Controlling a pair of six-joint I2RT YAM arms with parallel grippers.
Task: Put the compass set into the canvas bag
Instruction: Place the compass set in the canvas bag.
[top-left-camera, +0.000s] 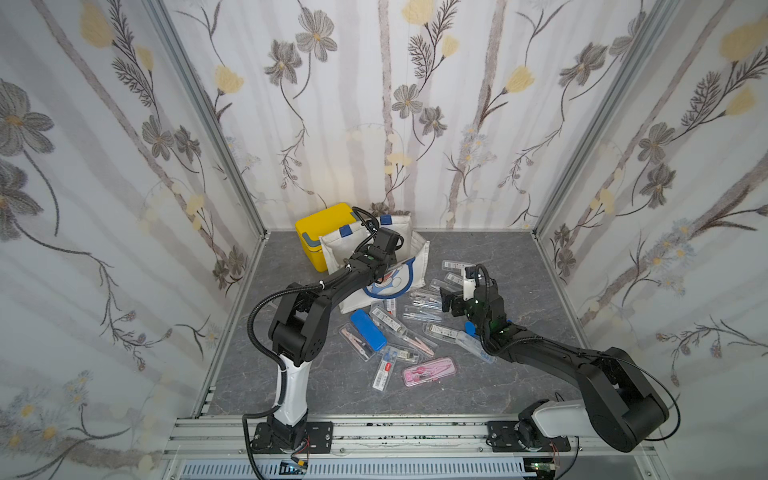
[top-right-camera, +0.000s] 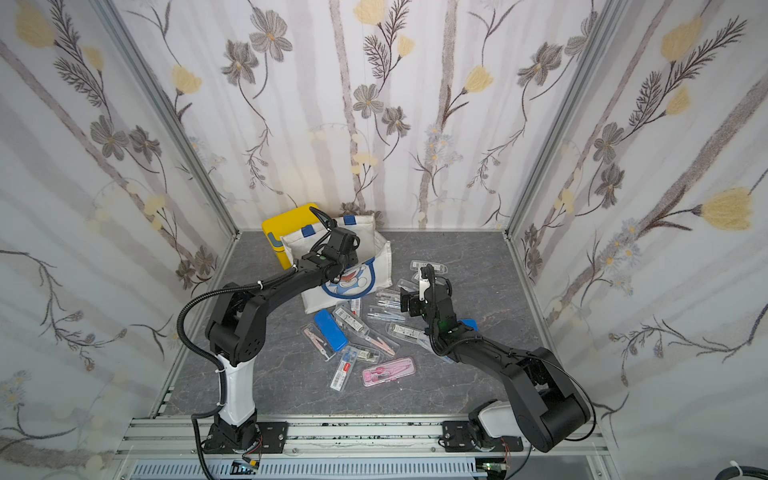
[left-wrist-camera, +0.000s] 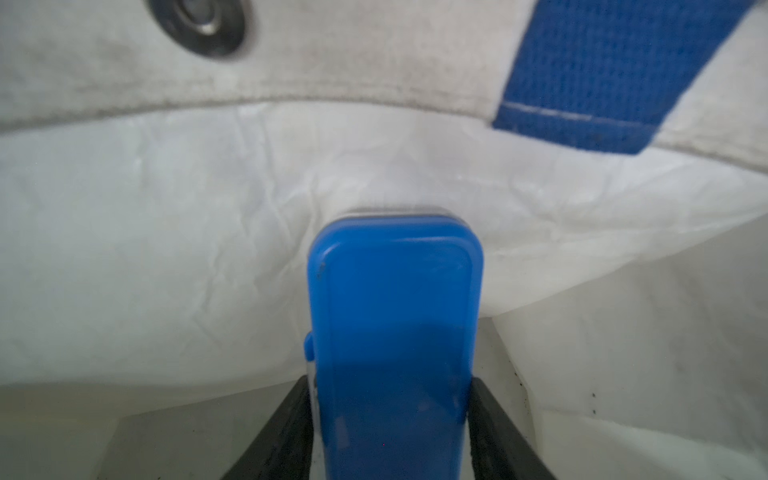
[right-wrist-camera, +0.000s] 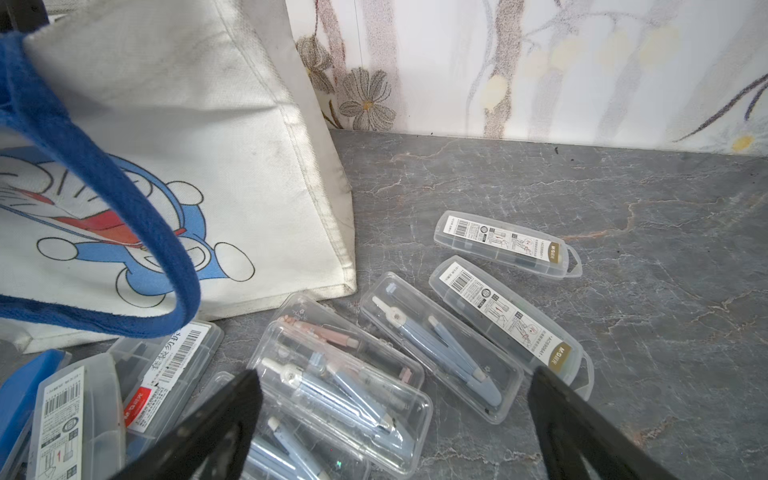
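With the blue case (left-wrist-camera: 395, 299) held by the left gripper (left-wrist-camera: 390, 384) inside the canvas bag (left-wrist-camera: 166, 270), release seems next; the right gripper (right-wrist-camera: 395, 378) hangs wide open.

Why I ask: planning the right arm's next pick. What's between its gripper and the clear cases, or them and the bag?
Nothing visible between the right gripper and the clear cases below its open jaws. The left gripper, holding a blue case, sits in the bag opening.
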